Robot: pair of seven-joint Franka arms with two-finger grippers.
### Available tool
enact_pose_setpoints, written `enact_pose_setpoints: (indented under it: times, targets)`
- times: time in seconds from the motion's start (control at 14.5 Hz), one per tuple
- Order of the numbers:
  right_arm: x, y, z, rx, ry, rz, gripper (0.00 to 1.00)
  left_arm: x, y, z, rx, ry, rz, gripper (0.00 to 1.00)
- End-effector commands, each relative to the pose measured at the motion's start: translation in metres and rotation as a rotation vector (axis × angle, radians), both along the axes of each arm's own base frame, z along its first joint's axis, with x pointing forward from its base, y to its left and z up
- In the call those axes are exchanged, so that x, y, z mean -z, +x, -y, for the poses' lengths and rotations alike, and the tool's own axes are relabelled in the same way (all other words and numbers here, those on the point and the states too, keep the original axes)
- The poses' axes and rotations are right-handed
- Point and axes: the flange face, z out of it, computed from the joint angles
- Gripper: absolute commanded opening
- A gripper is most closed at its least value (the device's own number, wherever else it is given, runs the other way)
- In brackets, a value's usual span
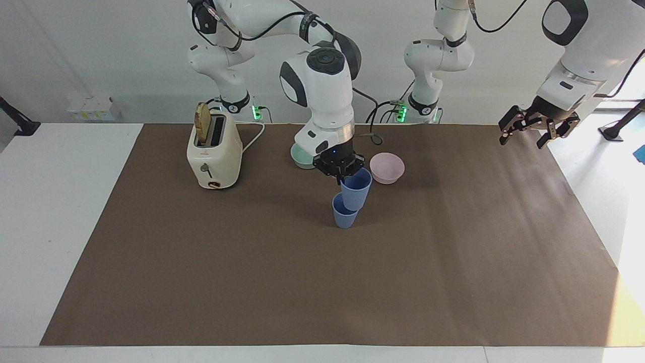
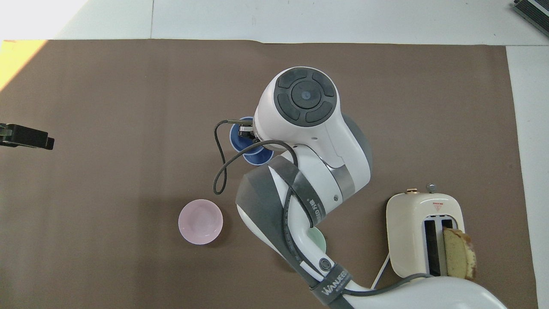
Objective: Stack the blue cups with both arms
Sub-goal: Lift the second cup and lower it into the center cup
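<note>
My right gripper point(image 1: 345, 177) is shut on the rim of one blue cup point(image 1: 356, 189) and holds it tilted in the air. The cup's bottom hangs at the mouth of the second blue cup point(image 1: 344, 217), which stands upright on the brown mat. I cannot tell whether they touch. In the overhead view the held cup point(image 2: 239, 136) partly covers the standing cup point(image 2: 257, 159), and the right gripper point(image 2: 245, 132) is mostly hidden under its arm. My left gripper point(image 1: 536, 128) waits open and empty in the air over the mat's edge at the left arm's end; it also shows in the overhead view point(image 2: 25, 139).
A pink bowl point(image 1: 387, 168) sits beside the cups, nearer to the robots. A teal-green bowl point(image 1: 301, 154) is partly hidden by the right arm. A cream toaster point(image 1: 214, 154) with a bread slice point(image 1: 202, 123) stands toward the right arm's end. The white lower parts of my two arms point(image 1: 433, 60) stand at the robots' edge.
</note>
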Motion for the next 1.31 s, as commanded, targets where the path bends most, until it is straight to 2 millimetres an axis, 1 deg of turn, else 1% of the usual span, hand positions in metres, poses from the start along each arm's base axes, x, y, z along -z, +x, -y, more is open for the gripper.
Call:
enact_pose_setpoints:
  times: [0.0,0.48,0.62,0.76,0.89,0.96,1.03,1.24]
  targets:
    - [0.014,-0.001,0.004,0.020,-0.007,-0.011,0.00,-0.003,0.000,-0.003,-0.008,0.018,0.002,1.00]
    - [0.030,-0.007,0.009,0.018,-0.030,-0.040,0.00,-0.003,0.000,-0.002,-0.007,0.018,0.002,1.00]
    - [0.039,-0.005,0.008,0.017,-0.033,-0.038,0.00,-0.003,0.000,-0.003,-0.008,0.018,0.002,1.00]
    - [0.057,-0.006,0.009,0.015,-0.041,-0.036,0.00,-0.003,0.000,-0.003,-0.008,0.018,0.001,1.00]
    - [0.068,-0.007,0.009,0.018,-0.045,-0.045,0.02,-0.003,0.000,-0.003,-0.008,0.018,0.002,1.00]
    - [0.071,-0.007,0.012,0.021,-0.048,-0.050,0.70,-0.003,0.000,-0.003,-0.008,0.018,0.002,1.00]
    - [0.071,-0.006,0.013,0.026,-0.049,-0.051,1.00,-0.003,0.000,-0.003,-0.008,0.018,0.002,1.00]
    - [0.066,-0.006,0.012,0.024,-0.046,-0.044,1.00,-0.003,0.000,-0.003,-0.008,0.018,0.002,1.00]
